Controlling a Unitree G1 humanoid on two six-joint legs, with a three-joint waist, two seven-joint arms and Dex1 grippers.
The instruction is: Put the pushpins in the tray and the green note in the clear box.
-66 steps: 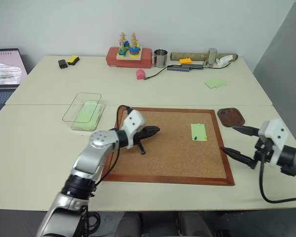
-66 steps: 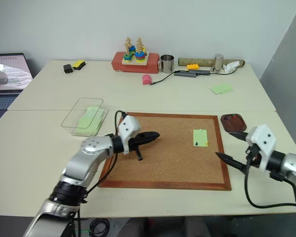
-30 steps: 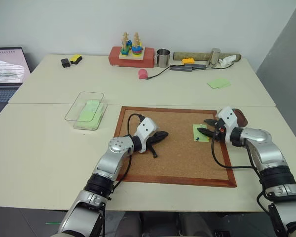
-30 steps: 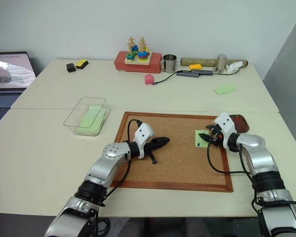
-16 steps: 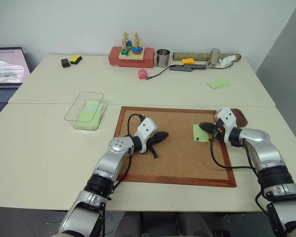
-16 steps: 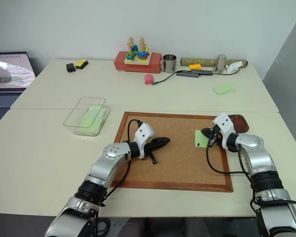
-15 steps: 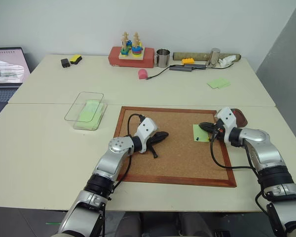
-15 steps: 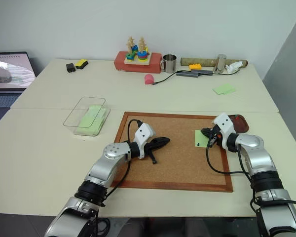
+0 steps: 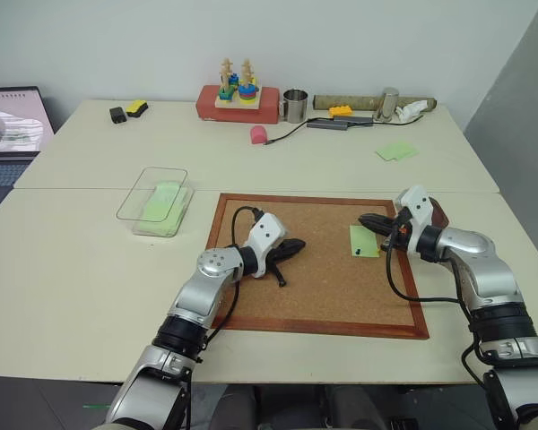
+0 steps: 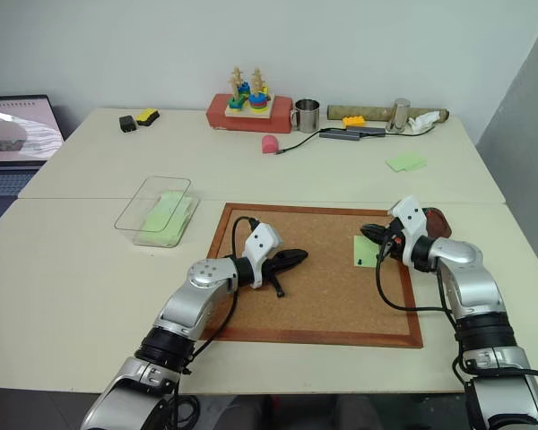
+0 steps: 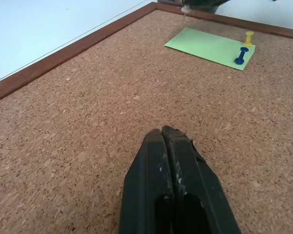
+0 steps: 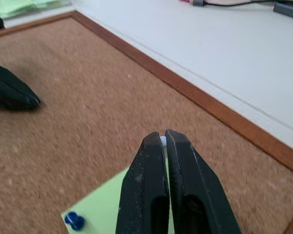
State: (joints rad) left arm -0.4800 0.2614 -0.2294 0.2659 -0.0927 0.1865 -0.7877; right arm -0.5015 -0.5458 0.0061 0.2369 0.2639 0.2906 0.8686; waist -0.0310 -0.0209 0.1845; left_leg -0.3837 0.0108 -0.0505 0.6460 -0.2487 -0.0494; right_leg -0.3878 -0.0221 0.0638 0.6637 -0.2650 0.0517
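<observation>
The green note (image 9: 362, 241) lies on the right part of the corkboard (image 9: 314, 278). A yellow pushpin (image 11: 248, 36) and a blue pushpin (image 11: 240, 57) stand in one short edge of it. My right gripper (image 9: 364, 219) hovers just above the note's far edge, shut on a tiny pale pushpin (image 12: 162, 141). The dark reddish-brown tray (image 10: 440, 218) sits right behind that wrist, mostly hidden. My left gripper (image 9: 297, 245) rests shut and empty over the board's middle. The clear box (image 9: 154, 200) stands left of the board with green paper inside.
Along the far table edge are a red block with a stacking toy (image 9: 236, 98), a metal cup (image 9: 293, 105), a pink object (image 9: 258, 134) with a cable, and loose green notes (image 9: 394, 150). A laptop (image 9: 9, 125) sits at far left.
My right gripper has come down and shut at the note's far edge with the pale pushpin in its tips. The left arm has moved a little down and sideways.
</observation>
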